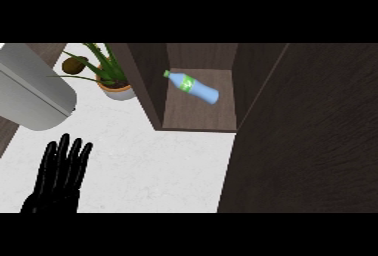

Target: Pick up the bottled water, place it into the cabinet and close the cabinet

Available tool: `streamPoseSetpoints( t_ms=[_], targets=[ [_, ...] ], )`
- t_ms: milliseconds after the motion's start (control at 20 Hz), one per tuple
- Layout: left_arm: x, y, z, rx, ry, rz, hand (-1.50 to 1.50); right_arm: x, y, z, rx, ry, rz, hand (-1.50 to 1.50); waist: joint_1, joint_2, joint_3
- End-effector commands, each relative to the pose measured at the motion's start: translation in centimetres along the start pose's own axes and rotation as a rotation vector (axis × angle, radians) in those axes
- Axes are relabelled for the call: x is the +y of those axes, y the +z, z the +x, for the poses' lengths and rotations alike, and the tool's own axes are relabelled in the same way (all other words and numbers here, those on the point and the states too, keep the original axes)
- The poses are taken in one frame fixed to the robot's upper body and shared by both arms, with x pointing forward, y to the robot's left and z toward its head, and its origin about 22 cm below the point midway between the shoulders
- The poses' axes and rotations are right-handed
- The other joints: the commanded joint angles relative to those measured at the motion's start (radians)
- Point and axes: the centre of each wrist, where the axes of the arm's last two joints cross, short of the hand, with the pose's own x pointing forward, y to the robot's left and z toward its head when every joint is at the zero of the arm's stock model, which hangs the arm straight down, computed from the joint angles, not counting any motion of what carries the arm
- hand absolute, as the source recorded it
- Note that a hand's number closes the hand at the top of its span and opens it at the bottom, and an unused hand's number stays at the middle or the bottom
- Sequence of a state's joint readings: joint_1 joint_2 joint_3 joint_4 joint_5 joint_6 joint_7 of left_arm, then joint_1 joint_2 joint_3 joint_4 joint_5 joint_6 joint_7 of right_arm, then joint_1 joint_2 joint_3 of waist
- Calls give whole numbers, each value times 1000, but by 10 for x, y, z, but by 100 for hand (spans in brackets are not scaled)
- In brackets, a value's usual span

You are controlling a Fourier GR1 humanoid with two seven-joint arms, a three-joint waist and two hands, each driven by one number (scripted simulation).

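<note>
Bottle (pixel 193 87) lies on its side inside the open cabinet (pixel 198 116), upper centre of frame. Judged light, rigid, smooth and prone to rolling; grasp at mid-body. Left hand (pixel 57 176) rests lower left, fingers straight and spread. Right hand not visible.

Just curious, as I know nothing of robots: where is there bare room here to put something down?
The white counter is bare between the left hand, the plant and the cabinet. On the cabinet's shelf, the strip in front of the lying bottle is free. The upper left is crowded: the plant and a grey appliance.
</note>
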State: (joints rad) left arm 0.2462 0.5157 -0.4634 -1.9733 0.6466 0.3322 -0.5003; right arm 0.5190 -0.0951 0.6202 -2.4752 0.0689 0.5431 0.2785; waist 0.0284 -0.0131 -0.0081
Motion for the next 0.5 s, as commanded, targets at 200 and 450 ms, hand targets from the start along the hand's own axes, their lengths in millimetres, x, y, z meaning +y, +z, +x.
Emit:
streamPoseSetpoints(
  t_ms=[200,450],
  targets=[
    [15,8,10,-3,-2,2,-150,21,-39,29,-113,113,35,150,7,1,-4],
    [26,6,12,-8,2,6,-150,24,-58,23,-94,150,71,150,3,2,-4]
  ],
)
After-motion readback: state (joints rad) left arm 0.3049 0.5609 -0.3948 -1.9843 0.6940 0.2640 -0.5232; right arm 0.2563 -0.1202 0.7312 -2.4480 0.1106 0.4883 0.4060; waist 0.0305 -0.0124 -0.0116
